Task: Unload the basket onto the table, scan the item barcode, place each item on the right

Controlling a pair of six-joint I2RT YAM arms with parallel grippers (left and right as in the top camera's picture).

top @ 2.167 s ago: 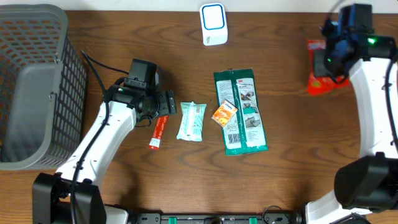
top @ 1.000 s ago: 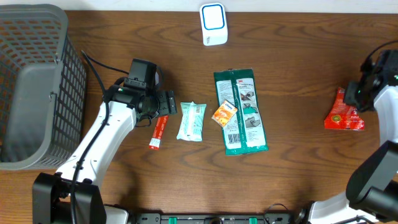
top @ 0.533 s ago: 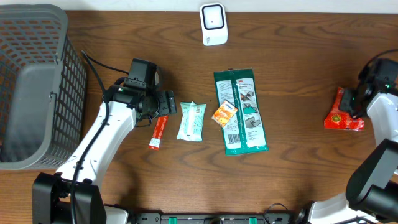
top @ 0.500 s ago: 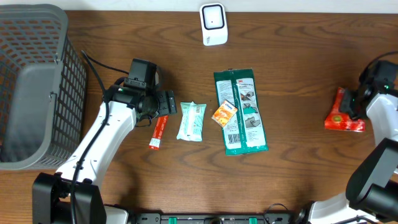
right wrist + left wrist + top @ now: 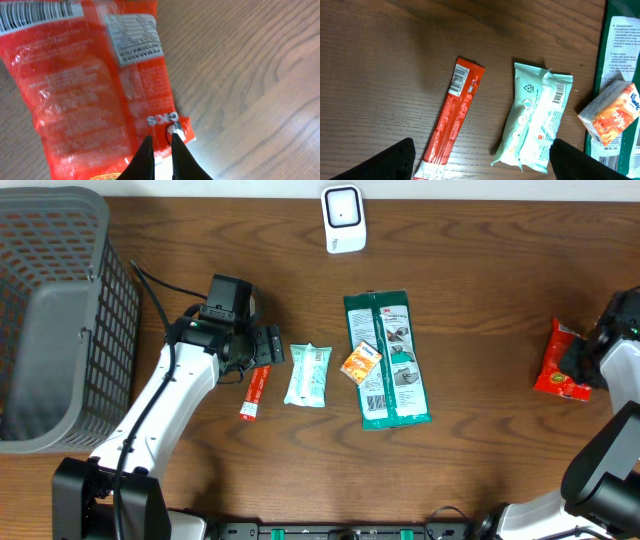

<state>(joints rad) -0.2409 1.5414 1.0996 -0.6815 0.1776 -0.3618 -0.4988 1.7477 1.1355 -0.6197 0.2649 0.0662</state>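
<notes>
In the overhead view, the red packet (image 5: 556, 364) is sitting at the tip of the right gripper (image 5: 577, 363), on the side facing the table's middle, and the white scanner (image 5: 342, 218) is standing well apart from that gripper, off to its left and farther from the robot's base. The left gripper (image 5: 268, 345) is hanging nearer the scanner but is well apart from the red packet, so the right arm appears to be the one handling the item. In the left wrist view, the left gripper's fingers are standing spread wide and holding nothing, with a red stick sachet (image 5: 451, 120) and a mint-green pack (image 5: 535, 122) lying flat on the table ahead of them. In the right wrist view, the right gripper's fingers are close together and opening just above the near end of the red packet. The packet's long axis is running straight away from the fingertips, and its barcode (image 5: 40, 17) is showing at the far end, facing the wrist camera. The packet is staying at the table's right, away from the scanner.
</notes>
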